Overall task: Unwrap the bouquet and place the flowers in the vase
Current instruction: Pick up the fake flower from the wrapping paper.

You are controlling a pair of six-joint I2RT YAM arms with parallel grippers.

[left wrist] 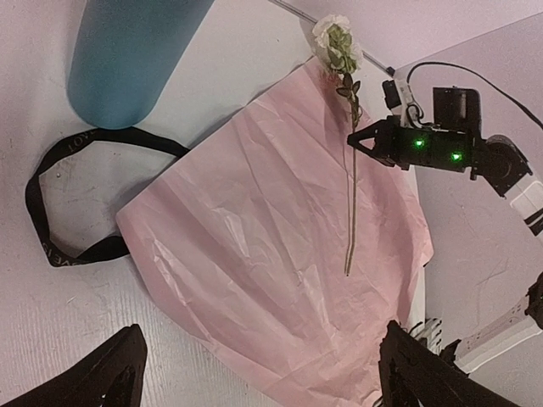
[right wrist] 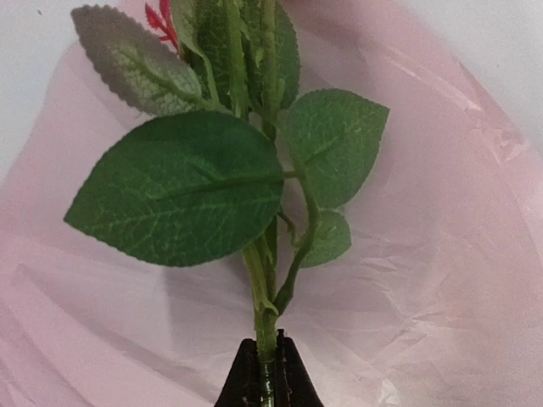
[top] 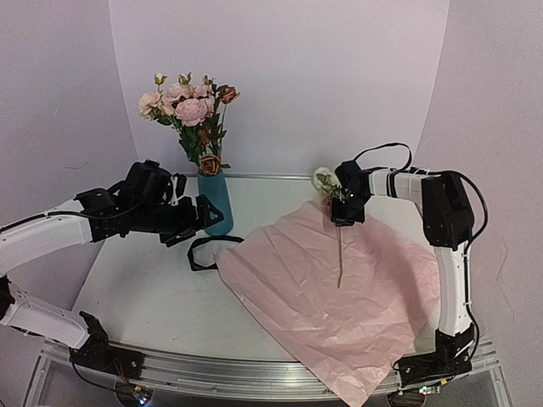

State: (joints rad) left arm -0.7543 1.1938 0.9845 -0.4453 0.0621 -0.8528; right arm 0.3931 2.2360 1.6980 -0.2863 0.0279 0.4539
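The teal vase (top: 215, 197) (left wrist: 131, 55) stands at the back left and holds several pink, cream and rust flowers (top: 191, 106). The bouquet is unwrapped: its pink paper (top: 331, 288) (left wrist: 254, 254) lies spread flat. Over the paper is one cream rose (top: 323, 180) (left wrist: 337, 47) on a long green stem (top: 340, 259) (left wrist: 352, 195). My right gripper (top: 343, 216) (left wrist: 355, 140) (right wrist: 268, 381) is shut on that stem just below the leaves (right wrist: 182, 186). My left gripper (top: 197, 225) (left wrist: 263, 381) hangs open beside the vase, with nothing between its fingers.
A loop of black ribbon (top: 204, 253) (left wrist: 59, 195) lies on the white table (top: 144, 288) between the vase and the paper. The paper's near corner hangs over the table's metal front rail (top: 254, 373). White walls close in the back and sides.
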